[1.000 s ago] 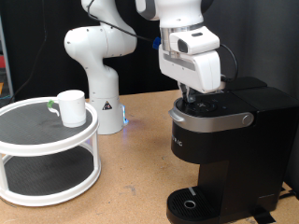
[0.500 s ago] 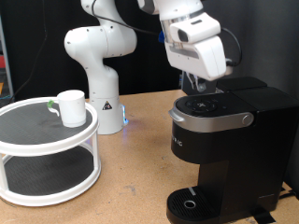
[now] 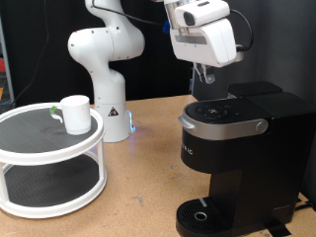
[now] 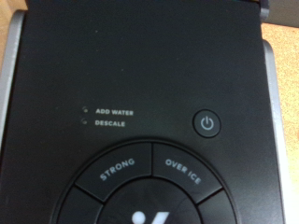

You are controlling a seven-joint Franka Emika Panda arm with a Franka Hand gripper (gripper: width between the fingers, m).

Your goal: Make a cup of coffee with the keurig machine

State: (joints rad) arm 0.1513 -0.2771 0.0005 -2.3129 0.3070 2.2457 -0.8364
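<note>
White cup (image 3: 75, 113) — on shelf (image 3: 30, 138), contents unseen.

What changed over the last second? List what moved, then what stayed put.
The gripper rose straight up from the top of the keurig machine, where it was pressed low a second ago, and now hangs above the lid, holding nothing visible. The cup stayed on the upper shelf of the white two-tier stand, and the machine's lid stayed shut.
</note>
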